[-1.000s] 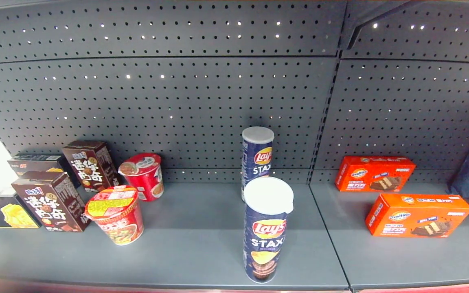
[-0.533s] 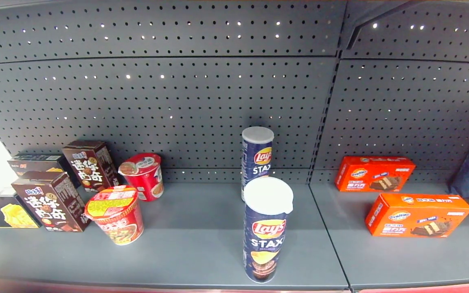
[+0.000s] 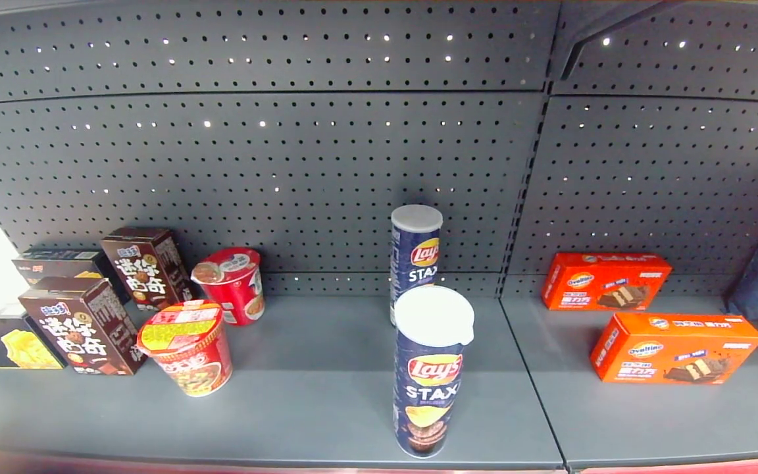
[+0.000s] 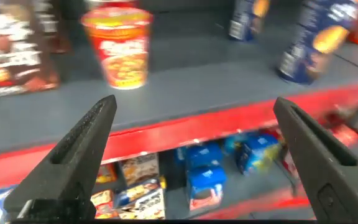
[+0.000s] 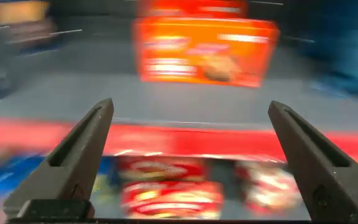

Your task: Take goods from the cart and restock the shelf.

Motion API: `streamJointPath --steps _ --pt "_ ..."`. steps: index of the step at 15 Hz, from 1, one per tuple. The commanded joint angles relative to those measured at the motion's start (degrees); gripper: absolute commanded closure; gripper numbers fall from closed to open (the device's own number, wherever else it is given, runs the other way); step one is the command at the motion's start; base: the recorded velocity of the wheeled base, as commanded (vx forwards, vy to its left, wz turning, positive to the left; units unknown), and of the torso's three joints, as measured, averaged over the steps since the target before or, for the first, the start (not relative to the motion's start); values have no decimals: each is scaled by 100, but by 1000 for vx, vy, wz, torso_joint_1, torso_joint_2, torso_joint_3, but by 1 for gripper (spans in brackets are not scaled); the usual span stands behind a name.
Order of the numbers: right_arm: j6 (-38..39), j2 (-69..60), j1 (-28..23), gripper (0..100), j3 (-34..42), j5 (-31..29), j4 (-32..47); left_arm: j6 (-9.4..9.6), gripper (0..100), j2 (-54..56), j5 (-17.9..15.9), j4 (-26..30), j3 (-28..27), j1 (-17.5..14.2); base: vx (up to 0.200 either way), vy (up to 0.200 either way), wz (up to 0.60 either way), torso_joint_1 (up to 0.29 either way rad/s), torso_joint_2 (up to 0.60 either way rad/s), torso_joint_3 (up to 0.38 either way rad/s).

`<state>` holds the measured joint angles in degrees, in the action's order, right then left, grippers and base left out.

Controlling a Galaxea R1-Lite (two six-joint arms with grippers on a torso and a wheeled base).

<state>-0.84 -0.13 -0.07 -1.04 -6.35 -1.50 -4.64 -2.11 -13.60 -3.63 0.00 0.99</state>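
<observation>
The left gripper [image 4: 194, 106] and right gripper [image 5: 190, 106] hang spread wide, holding nothing, before the shelf [image 3: 326, 395] (its edge is red).

This is looking like a shop aisle. A grey metal shelf [image 3: 313, 395] is standing against a perforated back panel [image 3: 287, 171], the kind of fitting that stores are using for display. Packaged goods are sitting on it in rows, one behind another, with their printed fronts facing outward: chip canisters [image 3: 428, 375], cup noodles [image 3: 188, 345], brown snack boxes [image 3: 83, 322] and orange boxes [image 3: 675, 347]. A red front strip [image 4: 166, 134] is running along the shelf's edge, and below it more stock is lying: blue packs [image 4: 204, 180] and red packets [image 5: 169, 199].
</observation>
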Motion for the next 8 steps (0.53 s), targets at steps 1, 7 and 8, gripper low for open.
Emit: streamJointPath --steps 1,7,8 --pt "14 13 7 0 -2 600 -17 -80 0 211 183 3 0 -108 0 0 0 0 0 0" --pt "603 13 7 0 -19 -358 18 227 0 211 763 64 0 -108 0 0 0 0 0 0" --pt "480 13 7 0 -11 -411 18 236 0 211 903 64 0 -108 0 0 0 0 0 0"
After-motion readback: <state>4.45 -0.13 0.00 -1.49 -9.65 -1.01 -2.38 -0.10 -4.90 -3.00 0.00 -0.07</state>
